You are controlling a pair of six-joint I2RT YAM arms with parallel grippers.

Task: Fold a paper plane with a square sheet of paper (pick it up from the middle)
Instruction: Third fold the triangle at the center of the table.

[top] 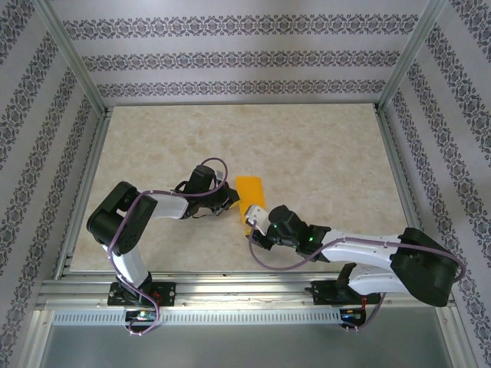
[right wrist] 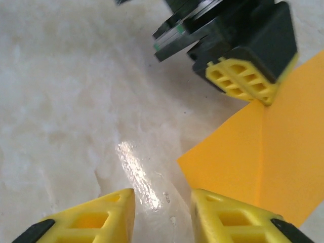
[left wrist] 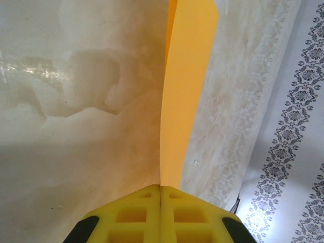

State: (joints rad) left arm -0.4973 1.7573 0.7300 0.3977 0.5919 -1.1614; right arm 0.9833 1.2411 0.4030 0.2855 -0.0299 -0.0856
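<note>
My left tool (left wrist: 160,190) is clamped on the paper (left wrist: 185,76), seemingly folded in half, near the tabletop's (top: 322,146) middle. My right tool (right wrist: 162,205) gapes empty beside it. Nose and wing folds look undone.

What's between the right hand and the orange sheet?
Nothing visible. Only bare table lies between the open right hand and the orange sheet at its near corner. The left hand is shut on the sheet farther on, off that path.
</note>
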